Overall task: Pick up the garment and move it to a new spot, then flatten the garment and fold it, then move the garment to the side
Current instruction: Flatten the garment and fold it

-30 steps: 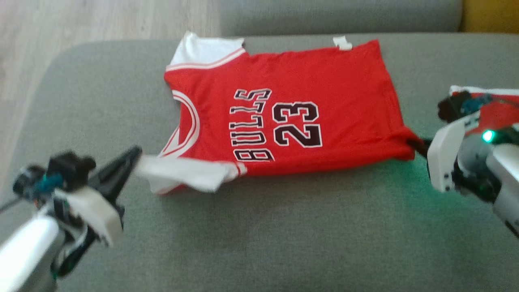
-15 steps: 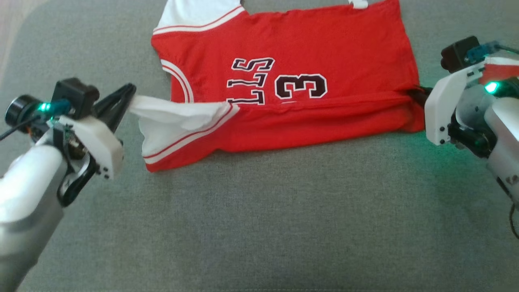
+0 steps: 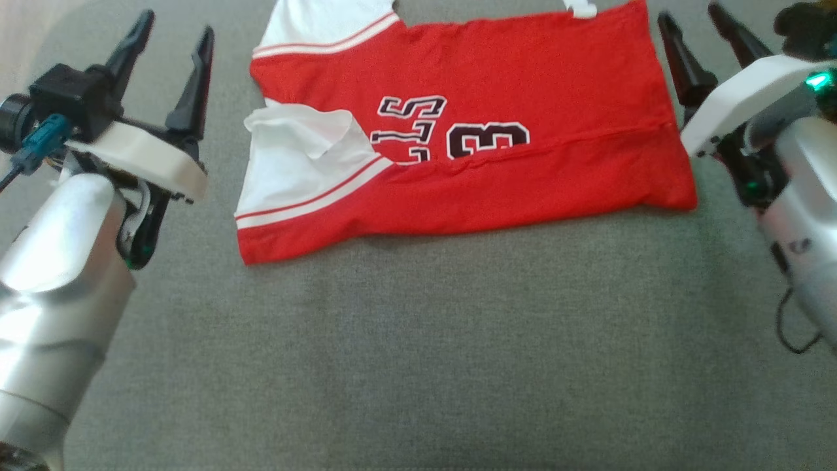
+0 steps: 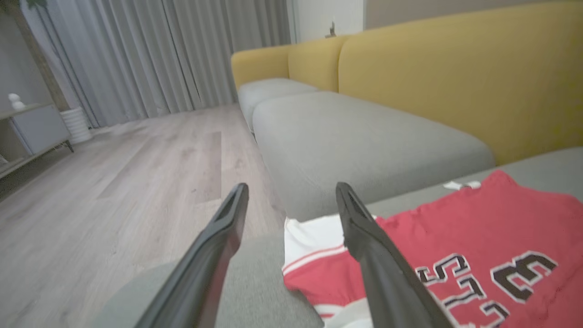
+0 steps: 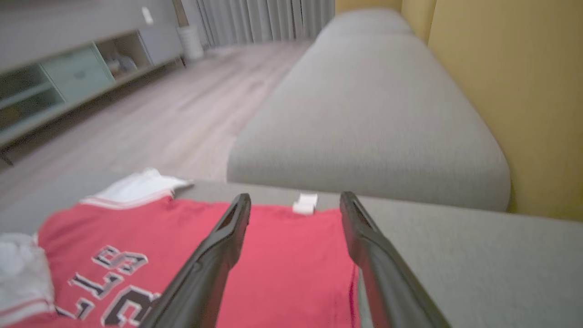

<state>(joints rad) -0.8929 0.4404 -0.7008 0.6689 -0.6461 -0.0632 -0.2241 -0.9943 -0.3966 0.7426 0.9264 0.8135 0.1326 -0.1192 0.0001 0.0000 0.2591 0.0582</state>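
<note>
One broad grey woven sofa cushion [image 3: 418, 340] carries one red Bulls jersey [image 3: 523, 78], lying flat with its near edge folded over and a white sleeve crumpled at its left end. Two silvery arms flank it. The left gripper [image 3: 176, 26] and right gripper [image 3: 690, 13] point away, their tapered dark fingers spread and empty.

The jersey [image 3: 497, 72] folds over itself and hides part of its letters [image 3: 409, 124] and number [image 3: 487, 140]. The head view's top edge cuts off its white sleeve [image 3: 314, 26].
</note>
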